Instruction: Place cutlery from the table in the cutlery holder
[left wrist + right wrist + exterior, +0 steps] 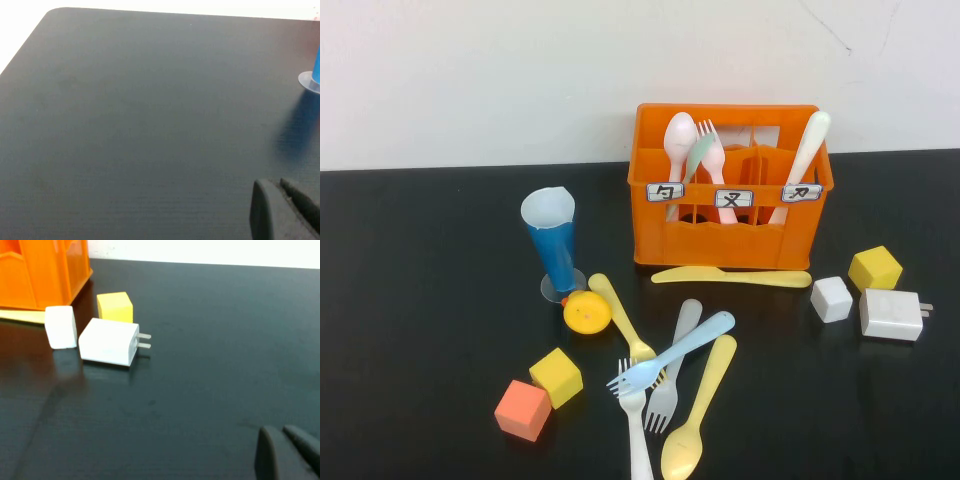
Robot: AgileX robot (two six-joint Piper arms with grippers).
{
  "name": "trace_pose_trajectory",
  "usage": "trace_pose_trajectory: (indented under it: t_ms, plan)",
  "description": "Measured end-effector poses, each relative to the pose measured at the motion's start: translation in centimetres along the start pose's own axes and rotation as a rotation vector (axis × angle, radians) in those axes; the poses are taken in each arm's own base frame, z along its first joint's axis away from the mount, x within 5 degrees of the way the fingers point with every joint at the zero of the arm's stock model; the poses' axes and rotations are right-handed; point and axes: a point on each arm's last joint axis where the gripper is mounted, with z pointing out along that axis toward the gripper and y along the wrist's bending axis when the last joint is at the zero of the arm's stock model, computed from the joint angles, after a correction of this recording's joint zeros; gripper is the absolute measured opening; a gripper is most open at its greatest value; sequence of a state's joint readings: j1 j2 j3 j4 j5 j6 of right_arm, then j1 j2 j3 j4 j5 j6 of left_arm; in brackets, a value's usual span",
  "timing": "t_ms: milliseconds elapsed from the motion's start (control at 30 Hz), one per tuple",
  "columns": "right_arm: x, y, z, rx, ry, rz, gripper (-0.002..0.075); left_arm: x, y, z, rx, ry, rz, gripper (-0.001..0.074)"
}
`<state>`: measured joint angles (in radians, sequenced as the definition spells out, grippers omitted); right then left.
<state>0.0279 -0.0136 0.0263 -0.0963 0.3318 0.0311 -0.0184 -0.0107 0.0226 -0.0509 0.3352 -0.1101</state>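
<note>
The orange cutlery holder [732,215] stands at the back centre and holds a white spoon [679,140], a pink fork [712,150] and a white handle [807,150]. A pale yellow knife [730,277] lies in front of it. A light blue fork [672,354], a grey fork [675,372], a white fork [638,440] and a yellow spoon and a yellow fork lie crossed near the front. Neither gripper shows in the high view. My left gripper [275,184] is shut and empty over bare table. My right gripper [280,430] is shut and empty, away from the holder [45,270].
A blue cone cup [555,245] and a yellow round toy [587,313] stand left of the holder. A yellow cube [556,377] and an orange cube [523,410] sit front left. A white cube [831,299], a yellow cube [875,268] and a white charger [891,314] sit right.
</note>
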Motion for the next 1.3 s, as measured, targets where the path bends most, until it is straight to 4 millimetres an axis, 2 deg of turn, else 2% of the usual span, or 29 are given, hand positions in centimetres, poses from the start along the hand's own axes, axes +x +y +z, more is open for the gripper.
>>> trace_pose_trajectory:
  t_ms: [1300]
  plan:
    - [0.00,0.00,0.00,0.000,0.000,0.000,-0.0003,-0.01,-0.08,0.00,0.009,-0.001,-0.036,-0.0001]
